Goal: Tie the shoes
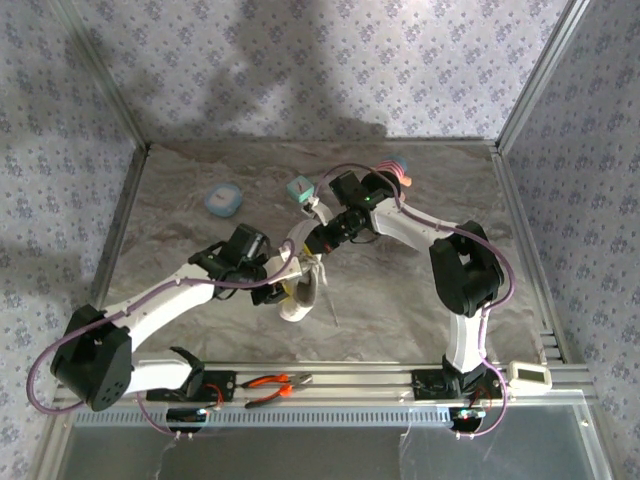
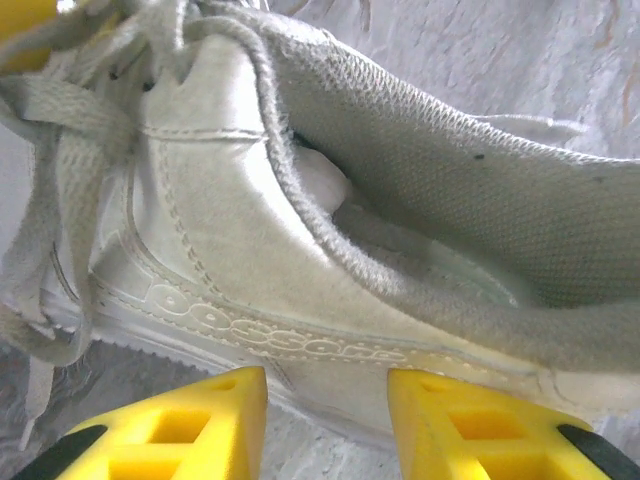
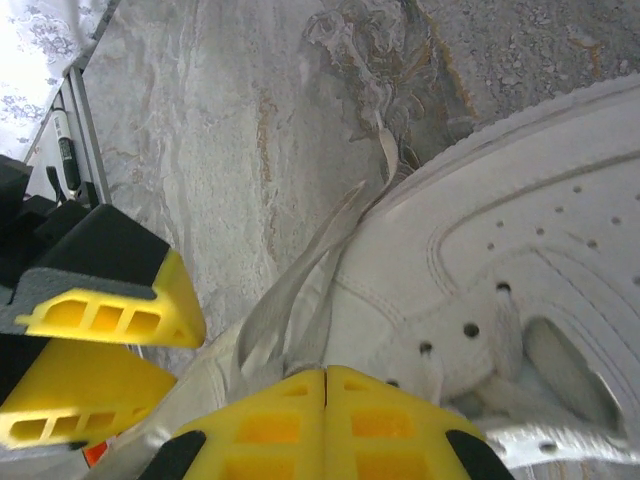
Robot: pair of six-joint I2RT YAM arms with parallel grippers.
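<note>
You have the sneaker in the middle of the table, laces untied — lace-gathering stage, I judge: right gripper clenched at the laces, hold unconfirmed, left gripper parted beside the sole — next, pinch a free lace end.

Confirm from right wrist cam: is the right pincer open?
No, the right pincer is shut, its yellow tips meeting along a thin seam.

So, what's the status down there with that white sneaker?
Left gripper partly open beside white leather sneaker. Right gripper shut on thin white lace. Orange-handled pliers lie off by the near rail.
</note>
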